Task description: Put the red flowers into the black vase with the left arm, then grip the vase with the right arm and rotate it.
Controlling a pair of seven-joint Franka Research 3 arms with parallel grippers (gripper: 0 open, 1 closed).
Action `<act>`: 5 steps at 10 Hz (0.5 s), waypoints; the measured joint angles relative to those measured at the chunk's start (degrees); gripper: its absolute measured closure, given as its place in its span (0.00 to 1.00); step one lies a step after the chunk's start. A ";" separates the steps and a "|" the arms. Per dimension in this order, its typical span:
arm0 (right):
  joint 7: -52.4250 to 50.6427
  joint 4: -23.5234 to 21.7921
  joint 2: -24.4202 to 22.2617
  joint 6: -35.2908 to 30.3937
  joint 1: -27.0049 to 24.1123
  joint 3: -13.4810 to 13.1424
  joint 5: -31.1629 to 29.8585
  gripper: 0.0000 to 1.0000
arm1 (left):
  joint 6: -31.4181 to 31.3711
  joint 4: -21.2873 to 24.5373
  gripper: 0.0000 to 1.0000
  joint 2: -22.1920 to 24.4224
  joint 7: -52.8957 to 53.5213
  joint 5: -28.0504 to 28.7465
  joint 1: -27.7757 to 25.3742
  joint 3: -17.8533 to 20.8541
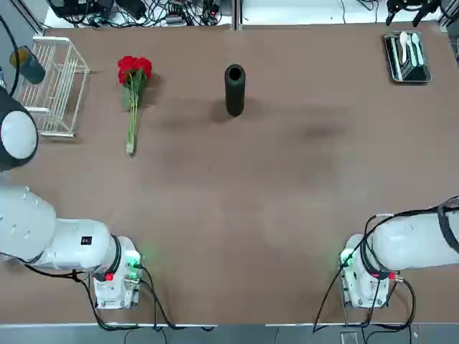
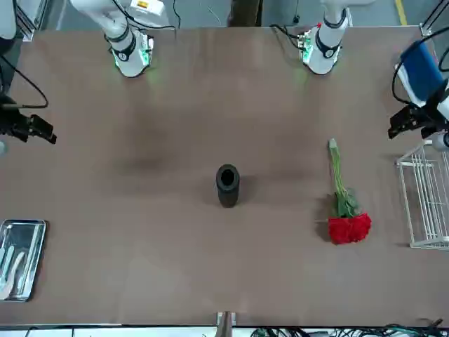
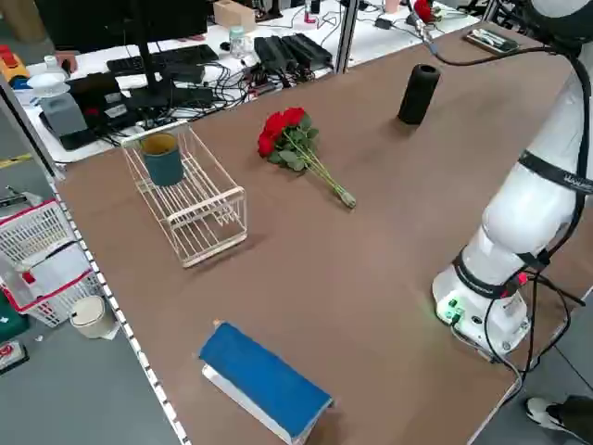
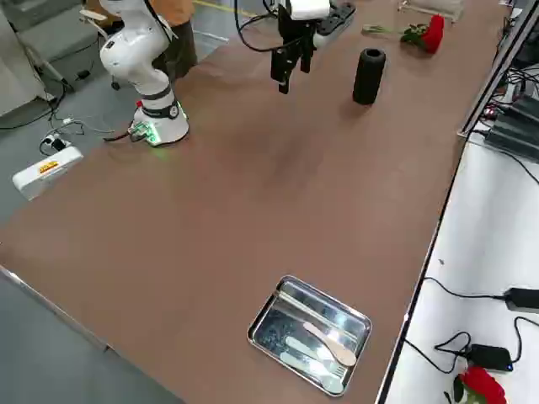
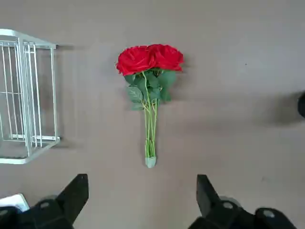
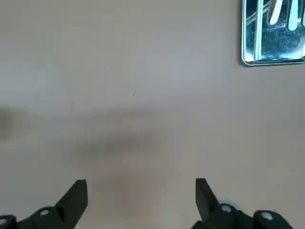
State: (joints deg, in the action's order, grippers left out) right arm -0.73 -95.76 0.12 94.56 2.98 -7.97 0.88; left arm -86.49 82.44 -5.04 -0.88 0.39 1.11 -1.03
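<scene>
The red flowers [image 1: 134,79] lie flat on the table at the far left, blooms away from the robot and stems pointing toward it. The black vase [image 1: 234,89] stands upright near the far middle, apart from the flowers [image 2: 349,226]. My left gripper [image 5: 140,200] hovers open above the table just behind the stem ends [image 5: 150,160], holding nothing. It also shows at the table's left side [image 2: 403,125]. My right gripper [image 6: 140,200] hangs open and empty over bare table on the right side [image 2: 38,131], well away from the vase [image 4: 368,76].
A white wire basket [image 1: 57,86] sits at the far left edge with a dark teal cup [image 3: 163,158] in it. At the far right corner a metal tray [image 1: 407,57] holds spoons. A blue book [image 3: 264,380] lies near the left edge.
</scene>
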 joint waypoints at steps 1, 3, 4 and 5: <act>0.09 0.00 -0.07 0.60 -1.26 1.55 -0.01 0.00 | 0.00 0.00 0.00 0.24 0.00 0.03 0.02 0.00; 0.21 0.00 -0.14 3.10 -2.18 3.11 -0.01 0.00 | 0.00 0.00 0.00 0.41 0.03 0.06 0.17 -0.09; 0.23 0.00 -0.14 3.33 -2.25 3.22 -0.01 0.00 | -0.38 0.15 0.00 0.31 0.03 0.06 0.36 -0.37; 0.23 0.00 -0.15 3.33 -2.33 3.23 -0.01 0.00 | -1.37 0.61 0.00 -0.09 0.03 0.09 0.42 -0.77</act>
State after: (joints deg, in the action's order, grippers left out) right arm -0.50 -95.76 -0.03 97.89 0.65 -4.74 0.87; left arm -87.86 83.05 -5.13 -0.85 0.49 1.53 -1.79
